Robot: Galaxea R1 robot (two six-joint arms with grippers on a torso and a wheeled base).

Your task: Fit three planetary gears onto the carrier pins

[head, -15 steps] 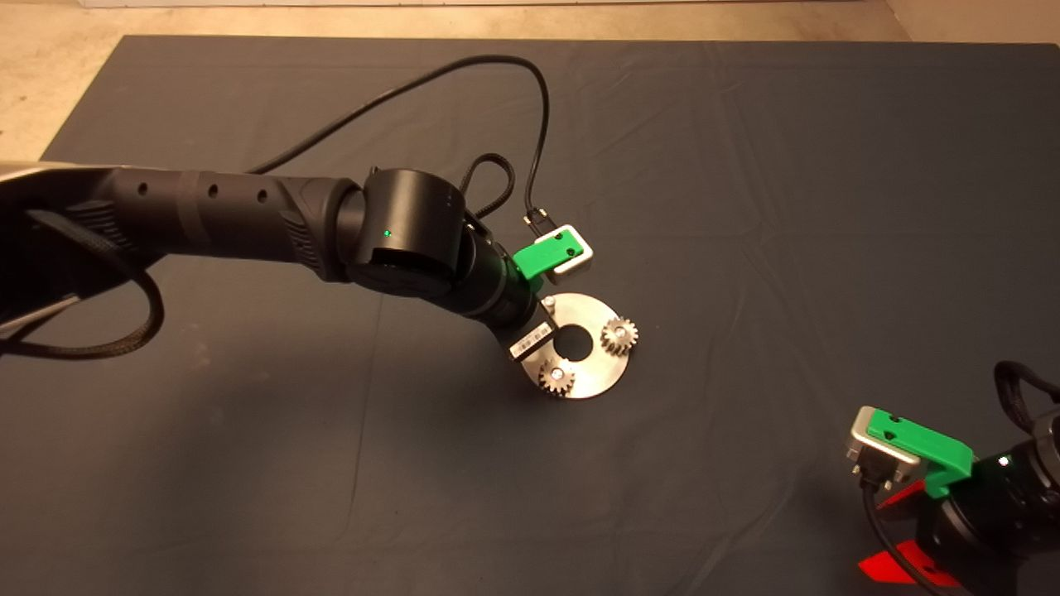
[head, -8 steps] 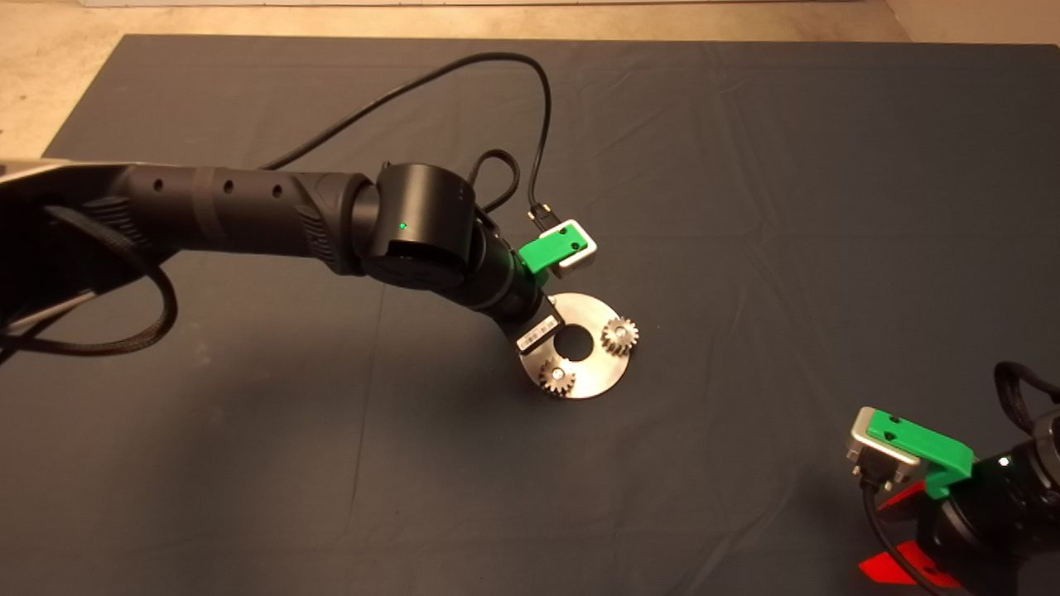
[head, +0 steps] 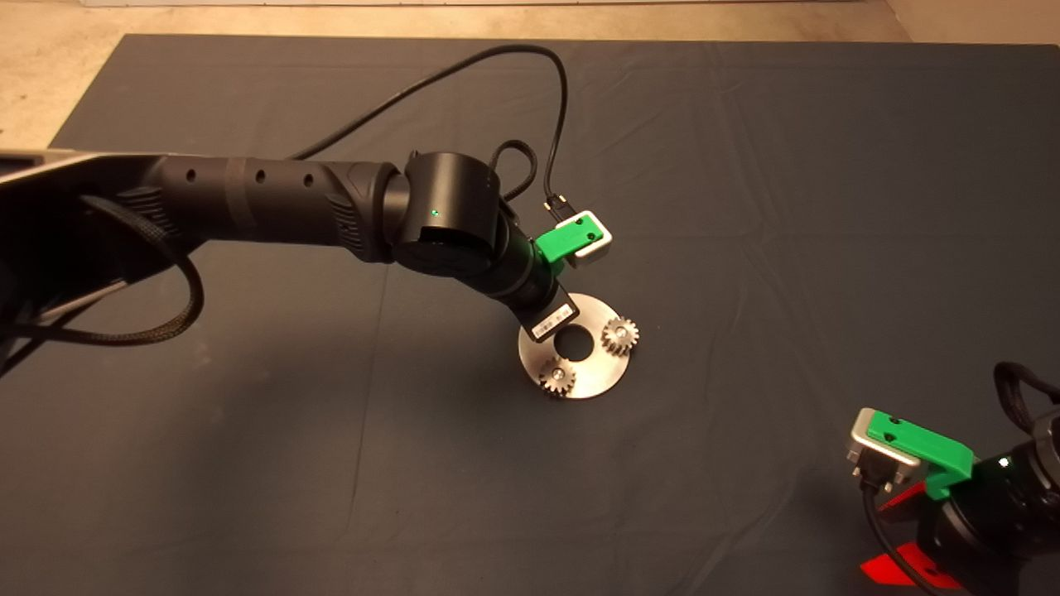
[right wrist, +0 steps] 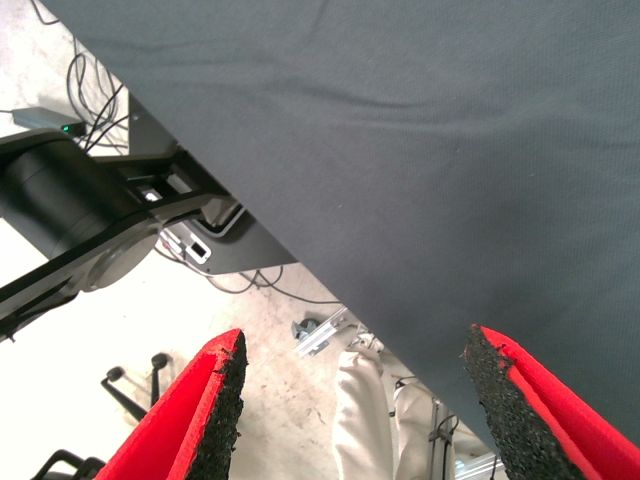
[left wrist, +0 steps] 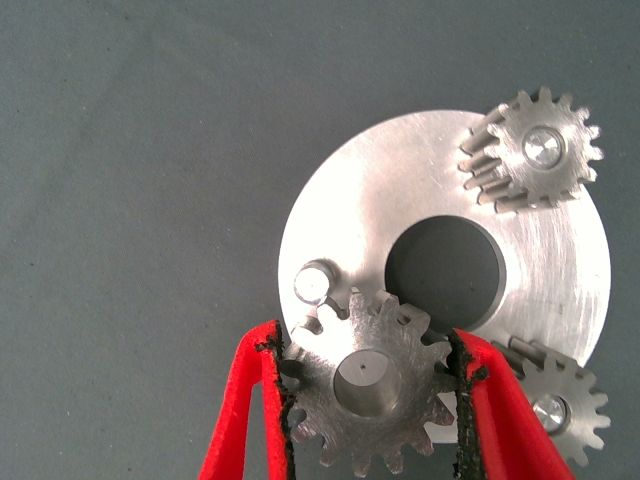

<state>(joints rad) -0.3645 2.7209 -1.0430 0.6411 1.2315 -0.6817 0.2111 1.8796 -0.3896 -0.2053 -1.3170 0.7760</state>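
While your left pincer (left wrist: pixel 372 400) grips the third gear (left wrist: pixel 368 388) above the disc (left wrist: pixel 560 260), the bare pin (left wrist: pixel 313 282) stands just beside it, not under its hole. Right pincer (right wrist: pixel 345 410) waits open.

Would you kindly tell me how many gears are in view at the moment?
3. Two sit on carrier pins, and, on the disc; the third gear is held by the left gripper beside the bare pin.

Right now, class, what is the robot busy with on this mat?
The left gripper holds the third gear between its fingers, just above the disc and beside the one bare pin, not yet on it. Two gears already sit on their pins. The right gripper waits open at the mat's lower right edge.
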